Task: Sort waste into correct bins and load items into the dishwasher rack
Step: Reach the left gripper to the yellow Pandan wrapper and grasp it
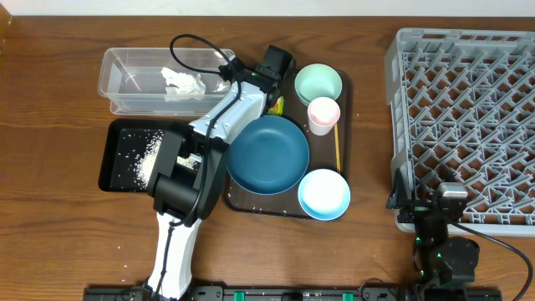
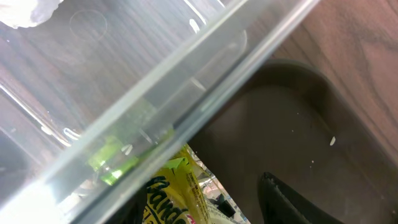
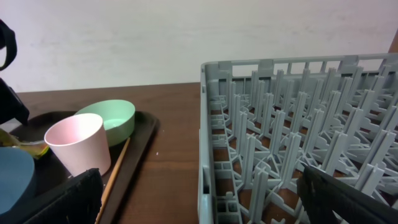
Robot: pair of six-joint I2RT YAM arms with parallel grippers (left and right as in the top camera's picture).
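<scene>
My left gripper (image 1: 269,94) (image 2: 205,200) hangs open over the back left corner of the brown serving tray (image 1: 344,125), beside the clear tub (image 1: 134,63) (image 2: 186,93). A yellow-green wrapper (image 1: 275,105) (image 2: 177,198) lies between its fingers, against the left one, with a gap to the right finger (image 2: 292,202). Crumpled white paper (image 1: 182,82) sits in the tub. Rice grains (image 1: 149,155) lie in the black tray (image 1: 113,142). The blue plate (image 1: 267,153), mint bowl (image 1: 318,84) (image 3: 112,119), pink cup (image 1: 323,114) (image 3: 78,146), light blue bowl (image 1: 323,194) and chopstick (image 1: 338,149) (image 3: 115,168) rest on the serving tray. My right gripper (image 1: 435,209) (image 3: 205,208) stands wide open astride the grey rack's (image 1: 468,100) (image 3: 292,143) front left wall.
Bare wooden table (image 1: 50,100) surrounds the tub and black tray. A strip of table (image 1: 368,125) separates the serving tray from the rack. A black cable (image 1: 196,46) loops over the tub. A few stray rice grains (image 2: 332,140) dot the serving tray.
</scene>
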